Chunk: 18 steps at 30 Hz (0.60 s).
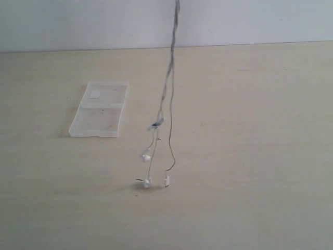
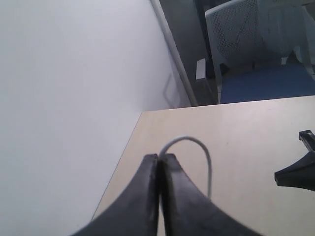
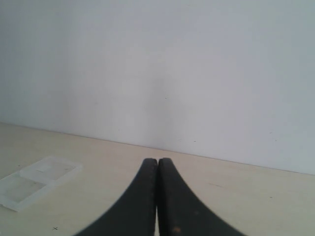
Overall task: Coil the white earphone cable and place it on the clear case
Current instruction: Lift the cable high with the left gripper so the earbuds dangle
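Your left gripper is pinched closed on the white earphone cable; it hangs straight down beneath, earbuds lowest; the clear case lies below, leftward; your right gripper is closed, seemingly empty.

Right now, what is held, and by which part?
The left claw is shut on the white earphone cable, pinching a bend of the wire far from the earbuds. The right claw is shut, apparently on nothing.
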{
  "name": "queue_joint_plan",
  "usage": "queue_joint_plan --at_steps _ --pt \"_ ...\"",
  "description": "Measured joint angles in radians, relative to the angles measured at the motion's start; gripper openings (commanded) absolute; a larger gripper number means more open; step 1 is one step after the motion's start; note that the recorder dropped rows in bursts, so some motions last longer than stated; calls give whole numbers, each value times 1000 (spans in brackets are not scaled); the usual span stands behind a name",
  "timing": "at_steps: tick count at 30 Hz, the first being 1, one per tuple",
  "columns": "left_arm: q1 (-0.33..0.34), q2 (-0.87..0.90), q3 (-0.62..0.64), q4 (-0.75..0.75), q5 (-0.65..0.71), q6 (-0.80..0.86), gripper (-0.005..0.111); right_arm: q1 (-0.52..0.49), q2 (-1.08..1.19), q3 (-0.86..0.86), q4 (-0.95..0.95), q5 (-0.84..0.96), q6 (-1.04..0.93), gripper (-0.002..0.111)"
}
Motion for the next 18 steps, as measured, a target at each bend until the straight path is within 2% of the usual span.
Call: queue_joint_plan --at_steps 10,15,18 --pt "0 0 12 -33 -31 4 0 0 0 0 20 -40 -4 0" --pt "0 0 42 -76 -63 17 0 0 0 0 183 -135 145 0" --pt "0 0 42 -85 -65 19 0 0 0 0 205 -151 207 0"
